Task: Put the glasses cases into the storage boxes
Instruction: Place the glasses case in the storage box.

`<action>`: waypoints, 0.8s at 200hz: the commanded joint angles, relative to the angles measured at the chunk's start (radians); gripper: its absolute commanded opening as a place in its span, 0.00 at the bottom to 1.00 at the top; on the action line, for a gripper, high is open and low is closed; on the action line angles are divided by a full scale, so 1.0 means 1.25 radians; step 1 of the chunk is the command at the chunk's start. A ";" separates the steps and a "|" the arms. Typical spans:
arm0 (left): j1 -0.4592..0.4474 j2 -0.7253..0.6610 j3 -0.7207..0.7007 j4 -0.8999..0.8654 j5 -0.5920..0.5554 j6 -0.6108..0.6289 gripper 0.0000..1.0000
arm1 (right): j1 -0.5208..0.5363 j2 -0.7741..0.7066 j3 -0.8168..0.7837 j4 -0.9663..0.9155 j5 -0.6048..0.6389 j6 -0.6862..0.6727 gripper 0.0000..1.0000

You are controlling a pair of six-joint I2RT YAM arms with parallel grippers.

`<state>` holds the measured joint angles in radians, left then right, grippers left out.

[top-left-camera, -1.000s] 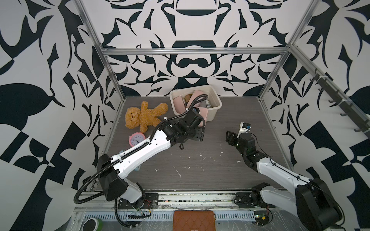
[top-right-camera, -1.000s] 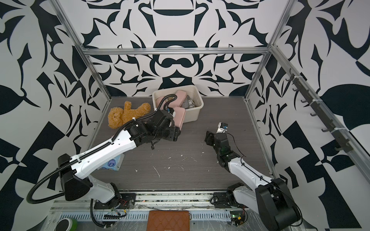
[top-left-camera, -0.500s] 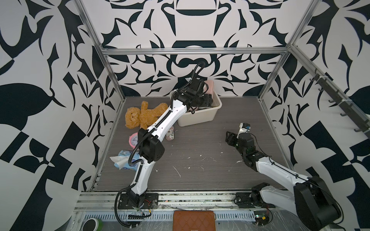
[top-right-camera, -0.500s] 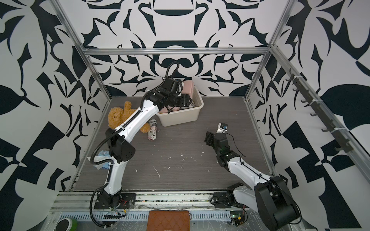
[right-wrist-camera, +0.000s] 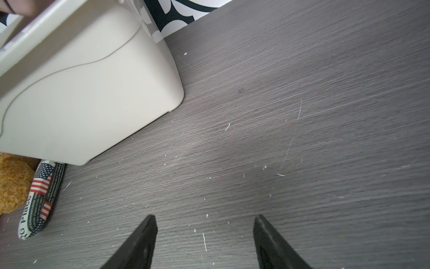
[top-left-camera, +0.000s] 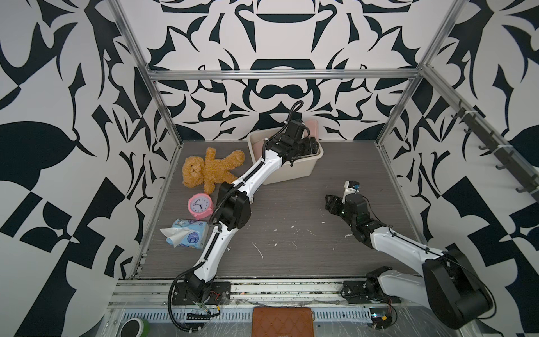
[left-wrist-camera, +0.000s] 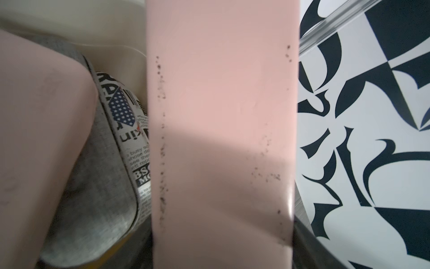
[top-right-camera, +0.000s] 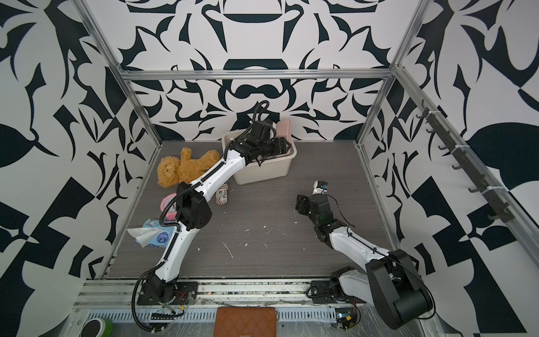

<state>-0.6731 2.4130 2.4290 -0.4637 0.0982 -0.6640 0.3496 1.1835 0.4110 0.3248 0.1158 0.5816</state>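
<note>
Pink case (top-left-camera: 312, 129) stands on end over the tub's (top-left-camera: 291, 172) far corner, upper middle of frame. Left gripper (top-left-camera: 311, 143) looks clamped across its width, so it's just a drop. Right gripper (right-wrist-camera: 204, 217) gapes empty, mid-right, well apart.

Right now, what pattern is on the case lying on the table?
That case: newspaper print with American flags, clearest in the right wrist view.

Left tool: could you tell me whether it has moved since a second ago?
Yes. The left tool, gripping a pink case, went from in front of the tub to above it.
</note>
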 commanded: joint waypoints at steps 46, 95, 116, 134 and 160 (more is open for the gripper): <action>0.022 0.053 0.006 0.143 0.040 -0.116 0.90 | 0.004 0.019 0.051 0.003 -0.039 0.007 0.69; 0.019 -0.071 -0.072 0.200 0.102 -0.066 0.99 | 0.004 0.028 0.055 0.003 -0.047 0.008 0.70; 0.018 -0.145 -0.102 0.177 0.129 -0.026 0.99 | 0.004 0.021 0.054 0.000 -0.048 0.007 0.70; 0.019 -0.255 -0.204 0.204 0.142 0.004 0.99 | 0.004 0.017 0.053 0.000 -0.051 0.007 0.70; 0.026 -0.414 -0.366 0.170 0.072 0.051 0.99 | 0.004 0.021 0.054 0.004 -0.060 0.008 0.70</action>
<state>-0.6464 2.0842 2.0888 -0.2642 0.2268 -0.6785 0.3496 1.2182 0.4442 0.3111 0.0544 0.5819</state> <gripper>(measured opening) 0.992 0.705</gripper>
